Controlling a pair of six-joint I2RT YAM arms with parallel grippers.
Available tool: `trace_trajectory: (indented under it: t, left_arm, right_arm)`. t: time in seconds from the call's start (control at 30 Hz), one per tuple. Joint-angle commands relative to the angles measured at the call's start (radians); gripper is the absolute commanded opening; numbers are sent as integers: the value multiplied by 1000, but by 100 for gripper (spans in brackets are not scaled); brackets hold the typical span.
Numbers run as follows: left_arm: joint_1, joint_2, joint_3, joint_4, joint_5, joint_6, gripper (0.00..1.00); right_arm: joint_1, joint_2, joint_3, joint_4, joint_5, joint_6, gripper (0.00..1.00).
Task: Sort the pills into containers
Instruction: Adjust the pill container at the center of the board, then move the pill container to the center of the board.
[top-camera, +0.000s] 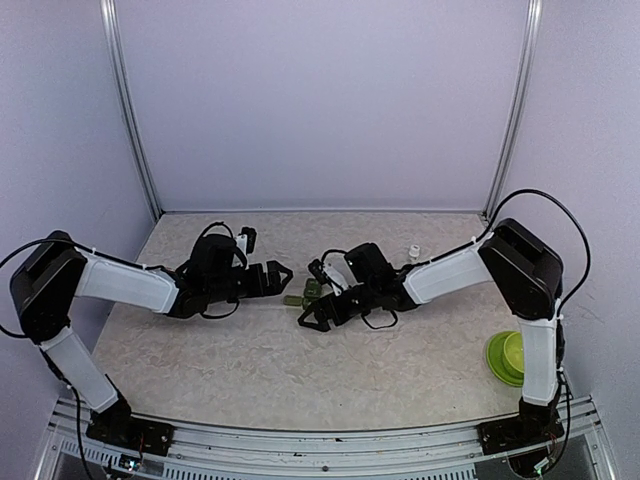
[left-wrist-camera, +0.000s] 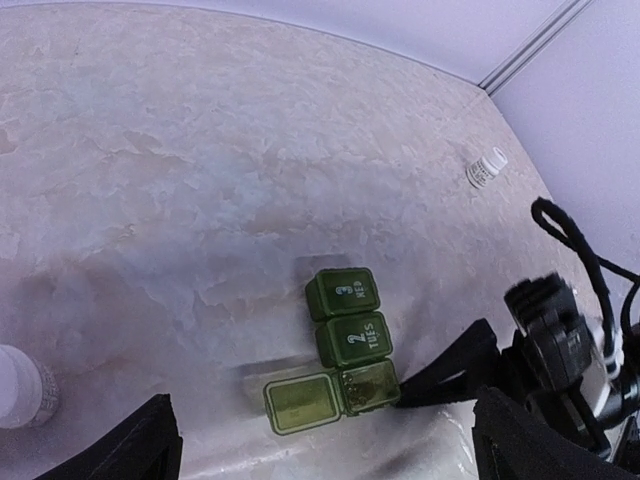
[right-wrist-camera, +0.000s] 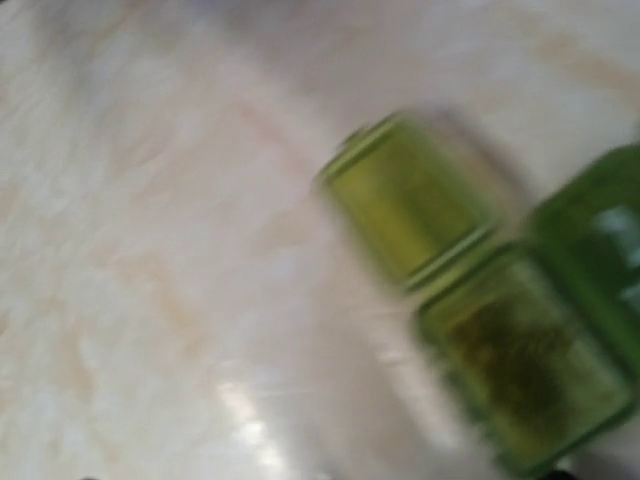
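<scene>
Starting at your left gripper (top-camera: 284, 277): fingers wide apart, gripping nothing, just left of the pill organizer.
Pill organizer (left-wrist-camera: 345, 345): flat on the table (left-wrist-camera: 150, 200), mid-scene; the WED and TUES compartments are shut, the end one is open with its lid folded out.
Right gripper (top-camera: 311, 295): your fingers stand apart beside the organizer; one tip is at the open compartment, contact not determinable.
White bottle (top-camera: 413, 251): behind the right arm, well apart from the organizer.
Green bowl (top-camera: 505, 357): far right, near your right arm's base.
</scene>
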Motion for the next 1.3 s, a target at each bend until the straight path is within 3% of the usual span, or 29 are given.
trace_trajectory:
  t: [0.0, 0.33, 0.77, 1.0, 1.27]
  left_arm:
    - [26, 54, 67, 0, 68, 37, 99]
    - [27, 237, 219, -40, 239, 88, 99]
    - [-23, 439, 424, -128, 295, 151, 99]
    - [-37, 489, 497, -185, 276, 175, 99]
    - [-61, 553, 567, -204, 437, 267, 99]
  right_arm:
    - [27, -44, -35, -1, -16, -9, 93]
    - [-1, -416, -324, -27, 108, 43, 95]
    - [-41, -915, -580, -125, 291, 88, 100]
    - [-42, -1029, -610, -180, 323, 101, 100]
    - [-43, -1006, -614, -177, 327, 81, 100]
